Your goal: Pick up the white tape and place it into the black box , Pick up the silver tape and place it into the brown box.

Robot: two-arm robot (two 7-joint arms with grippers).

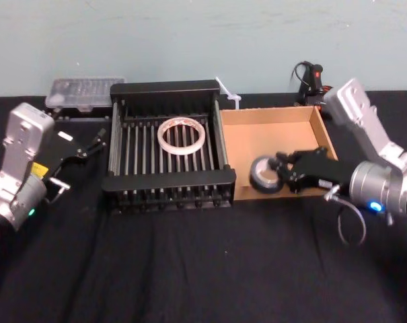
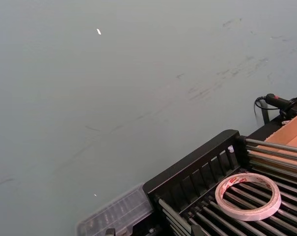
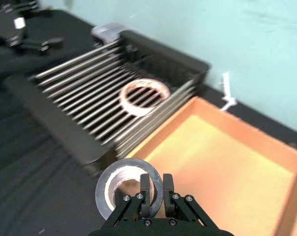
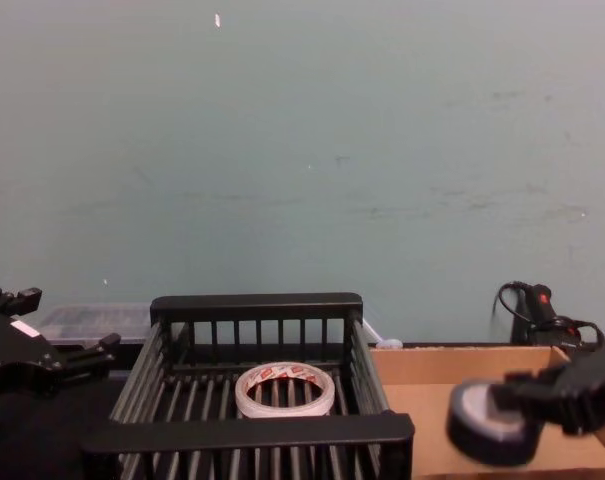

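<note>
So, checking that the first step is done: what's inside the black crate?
Only the white tape, lying flat on the black box's barred bottom. Its near rim hides a strip of the bottom. The right gripper holds the silver tape at the brown box.

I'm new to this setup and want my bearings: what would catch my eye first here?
The right gripper, shut on the silver tape at the near left corner of the brown box. Next, the white tape lying flat on the bars inside the black box; the left gripper sits open beside it.
</note>
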